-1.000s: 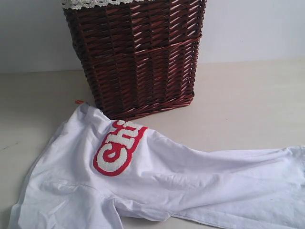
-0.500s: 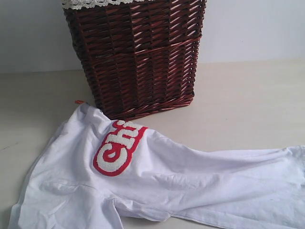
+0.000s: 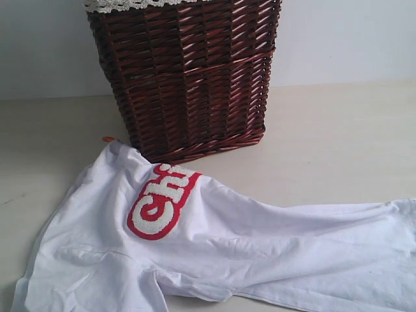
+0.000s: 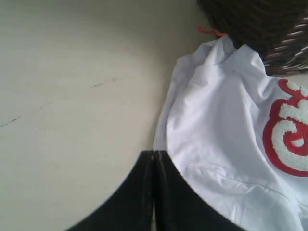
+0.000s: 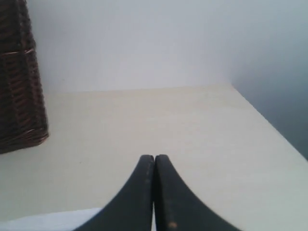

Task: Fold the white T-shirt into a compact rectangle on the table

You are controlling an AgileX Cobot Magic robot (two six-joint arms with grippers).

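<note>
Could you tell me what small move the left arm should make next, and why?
Probably open the left gripper and pinch the white T-shirt at its nearby edge: its jaws are shut beside that edge, and the shirt lies rumpled by the basket, not yet flat.

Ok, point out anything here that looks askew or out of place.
The white T-shirt lies unfolded, wrinkled and slanted on the table. Its collar end rests against the foot of the wicker basket, with a small orange scrap lying beside it. Nothing looks spilled or damaged.
</note>
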